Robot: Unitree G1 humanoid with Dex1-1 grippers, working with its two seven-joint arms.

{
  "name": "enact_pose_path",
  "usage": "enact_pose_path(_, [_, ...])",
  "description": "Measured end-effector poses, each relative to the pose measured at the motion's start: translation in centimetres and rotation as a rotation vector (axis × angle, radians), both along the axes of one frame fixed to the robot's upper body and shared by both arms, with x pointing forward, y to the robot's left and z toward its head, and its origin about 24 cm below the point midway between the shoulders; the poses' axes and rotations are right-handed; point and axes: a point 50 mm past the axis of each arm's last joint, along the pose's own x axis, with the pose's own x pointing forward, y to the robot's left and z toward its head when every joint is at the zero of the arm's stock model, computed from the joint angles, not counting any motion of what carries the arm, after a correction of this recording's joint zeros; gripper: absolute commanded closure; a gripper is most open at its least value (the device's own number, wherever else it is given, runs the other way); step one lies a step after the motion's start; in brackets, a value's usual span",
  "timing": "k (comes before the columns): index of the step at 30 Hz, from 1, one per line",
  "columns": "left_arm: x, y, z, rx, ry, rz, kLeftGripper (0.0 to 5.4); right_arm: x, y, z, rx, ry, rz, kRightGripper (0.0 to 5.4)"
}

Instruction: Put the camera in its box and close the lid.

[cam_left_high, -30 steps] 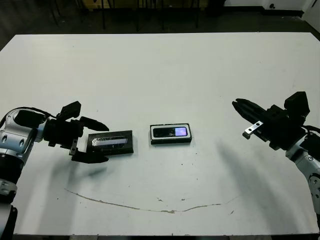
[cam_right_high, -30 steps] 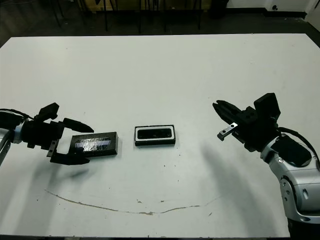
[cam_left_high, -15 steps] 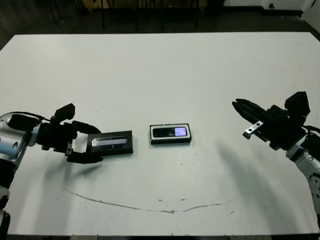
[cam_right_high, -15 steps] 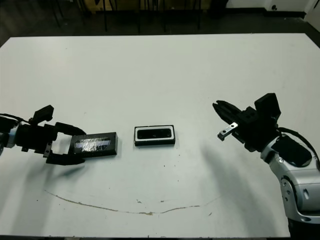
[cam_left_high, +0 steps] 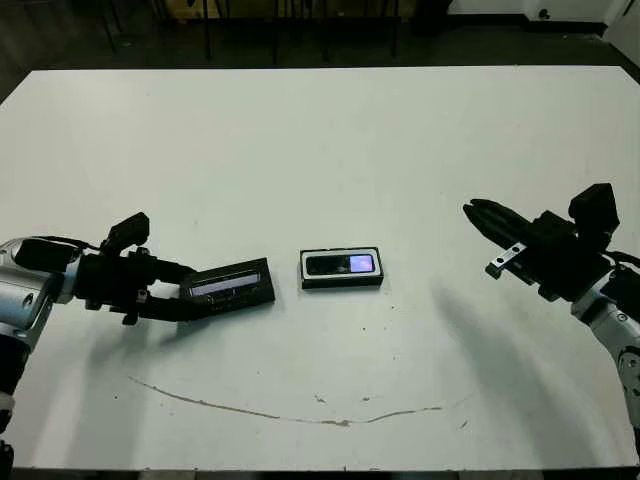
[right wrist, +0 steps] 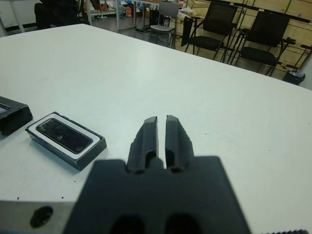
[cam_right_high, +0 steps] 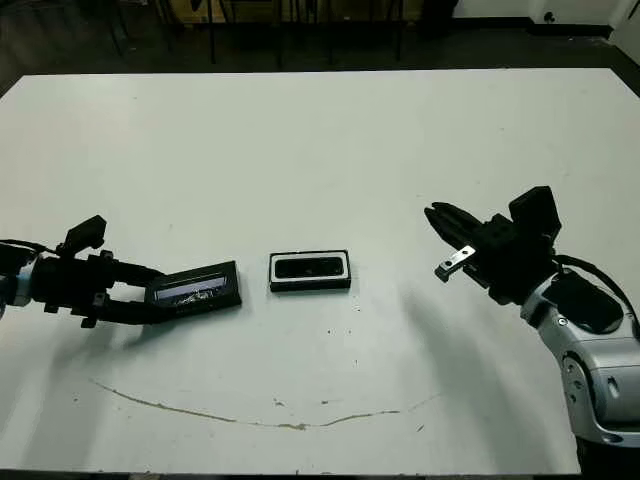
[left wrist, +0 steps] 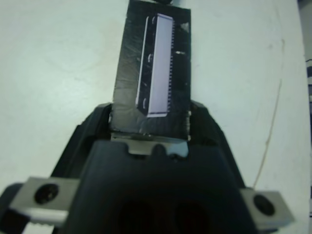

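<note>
The box (cam_left_high: 342, 284), a shallow black tray with a white lining, lies at the table's middle. The camera (cam_left_high: 340, 264) lies flat inside it, its bluish patch toward the right end. Left of the box is the lid (cam_left_high: 232, 286), a black panel with a silvery strip. My left gripper (cam_left_high: 186, 298) is shut on its left end, and the lid looks tilted. In the left wrist view the lid (left wrist: 156, 73) runs out from between the fingers (left wrist: 201, 122). My right gripper (cam_left_high: 472, 210) hovers shut far right of the box, holding nothing; the box (right wrist: 66, 136) also shows in its wrist view.
A thin brown curved mark (cam_left_high: 300, 415) runs across the table near its front edge. Black chairs (right wrist: 219, 24) stand beyond the far side of the table. White tabletop (cam_left_high: 320, 150) stretches behind the box and between the box and my right gripper.
My left gripper has shut on the lid's left end; it was open around it before. The lid now sits tilted and a little further right. The right arm has not moved.
</note>
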Motion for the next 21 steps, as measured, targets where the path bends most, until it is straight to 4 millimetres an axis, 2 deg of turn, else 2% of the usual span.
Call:
enact_pose_path(7, [0.5, -0.5, 3.1, -0.141, -0.134, 0.085, 2.76, 0.0, 0.2, -0.3, 0.015, 0.022, 0.007, 5.40])
enact_pose_path(14, [1.8, -1.4, 4.8, -0.187, -0.234, 0.137, 2.76, 0.0, 0.7, -0.6, 0.021, 0.031, 0.022, 5.40])
enact_pose_path(17, [2.5, -2.0, 4.8, -0.188, -0.252, 0.139, 2.76, -0.1, 0.8, -0.7, 0.029, 0.035, 0.026, 5.40])
enact_pose_path(21, [3.6, -3.3, 3.5, -0.165, -0.229, 0.113, 2.76, -0.1, 0.9, -0.9, 0.031, 0.039, 0.026, 5.40])
